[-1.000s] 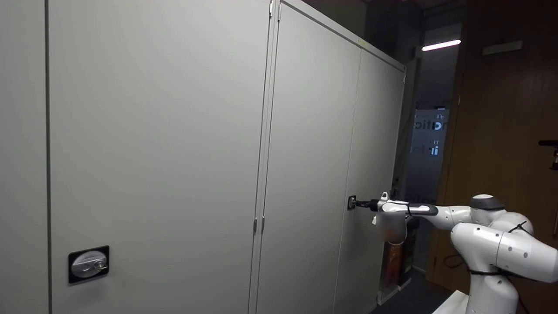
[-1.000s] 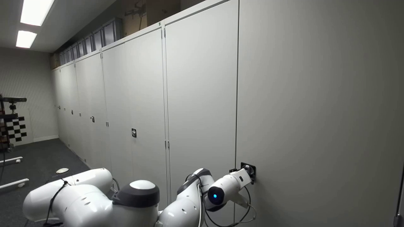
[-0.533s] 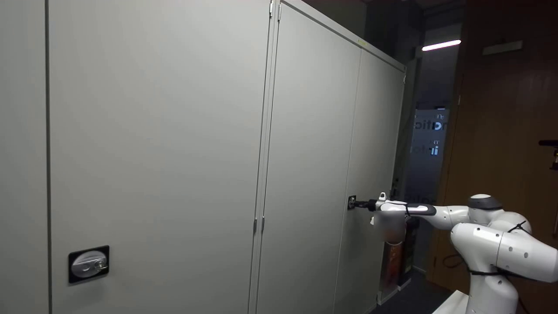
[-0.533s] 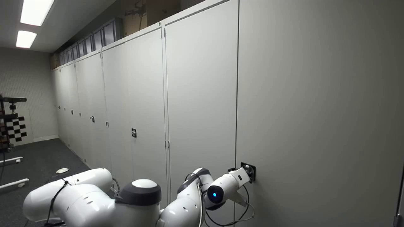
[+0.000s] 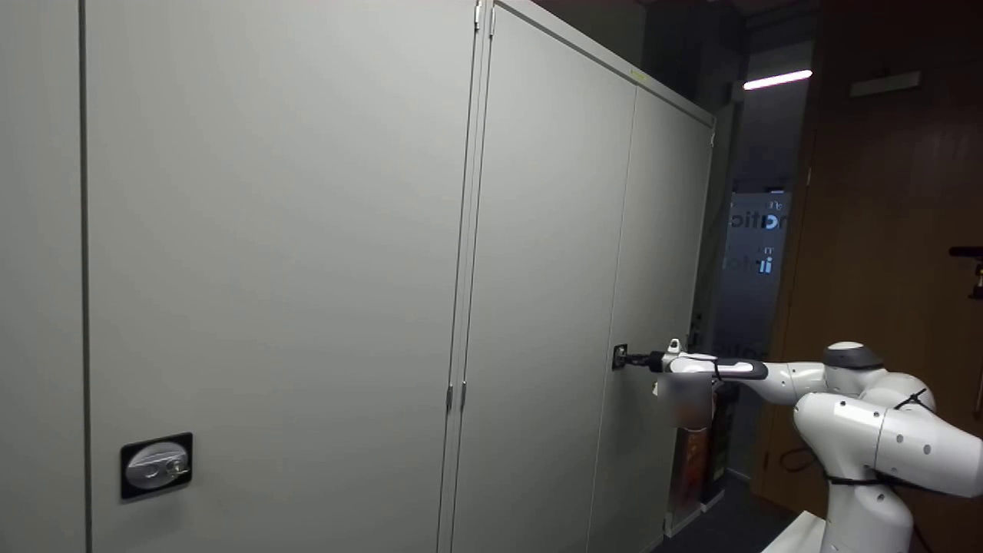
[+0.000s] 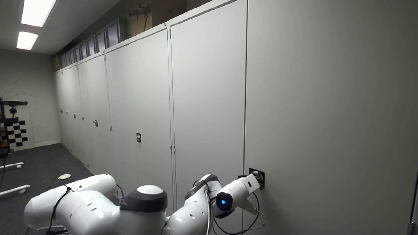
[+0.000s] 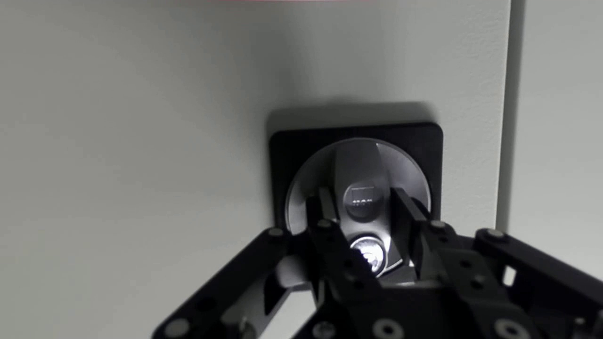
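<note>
My workplace, which I read as an office-like lab: a row of tall, lockable cabinets (image 6: 207,91), ceiling light panels (image 6: 38,12), a checkerboard (image 6: 16,133) below a camera-like bar (image 6: 14,103), and glass (image 5: 749,303) bearing lettering.

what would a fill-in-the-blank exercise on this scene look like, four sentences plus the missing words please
In the wrist view, the raised turn handle lies ____ the two fingers of the pincer.
The square plate behind it is coloured ____.
In an exterior view, the small light on the robot arm glows ____.
The checkerboard there is patterned in black and ____.

Missing words: between; black; blue; white.
</note>
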`<state>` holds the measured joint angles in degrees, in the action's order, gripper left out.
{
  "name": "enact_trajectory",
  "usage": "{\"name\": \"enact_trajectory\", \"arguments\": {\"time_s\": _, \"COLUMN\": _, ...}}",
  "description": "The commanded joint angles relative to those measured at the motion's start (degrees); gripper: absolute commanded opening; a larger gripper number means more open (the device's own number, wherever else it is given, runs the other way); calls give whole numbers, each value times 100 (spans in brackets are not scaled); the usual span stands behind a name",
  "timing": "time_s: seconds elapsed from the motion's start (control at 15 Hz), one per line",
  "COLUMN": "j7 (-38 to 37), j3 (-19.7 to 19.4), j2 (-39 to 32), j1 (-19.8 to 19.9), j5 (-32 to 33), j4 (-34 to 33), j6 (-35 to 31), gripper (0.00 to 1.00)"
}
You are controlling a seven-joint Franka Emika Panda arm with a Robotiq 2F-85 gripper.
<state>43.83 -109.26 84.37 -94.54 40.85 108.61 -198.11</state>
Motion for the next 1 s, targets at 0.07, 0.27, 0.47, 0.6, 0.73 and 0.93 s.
{"name": "enact_trajectory", "arguments": {"time_s": 0.07, "j7": -15, "j3": 10, "j2": -59, "j1": -111, "j5": 6, "j4": -167, "j6": 3, "gripper": 7}}
{"name": "enact_trajectory", "arguments": {"time_s": 0.27, "j7": -21, "j3": 6, "j2": -64, "j1": -101, "j5": 7, "j4": -140, "j6": 3, "gripper": 8}}
{"name": "enact_trajectory", "arguments": {"time_s": 0.47, "j7": -52, "j3": 5, "j2": -97, "j1": -110, "j5": -35, "j4": -133, "j6": 3, "gripper": 8}}
{"name": "enact_trajectory", "arguments": {"time_s": 0.6, "j7": -89, "j3": 4, "j2": -135, "j1": -109, "j5": -78, "j4": -108, "j6": 4, "gripper": 8}}
{"name": "enact_trajectory", "arguments": {"time_s": 0.73, "j7": -143, "j3": 19, "j2": -162, "j1": -103, "j5": -128, "j4": -86, "j6": 3, "gripper": 8}}
{"name": "enact_trajectory", "arguments": {"time_s": 0.93, "j7": -205, "j3": 23, "j2": -185, "j1": -107, "j5": -172, "j4": -86, "j6": 5, "gripper": 8}}
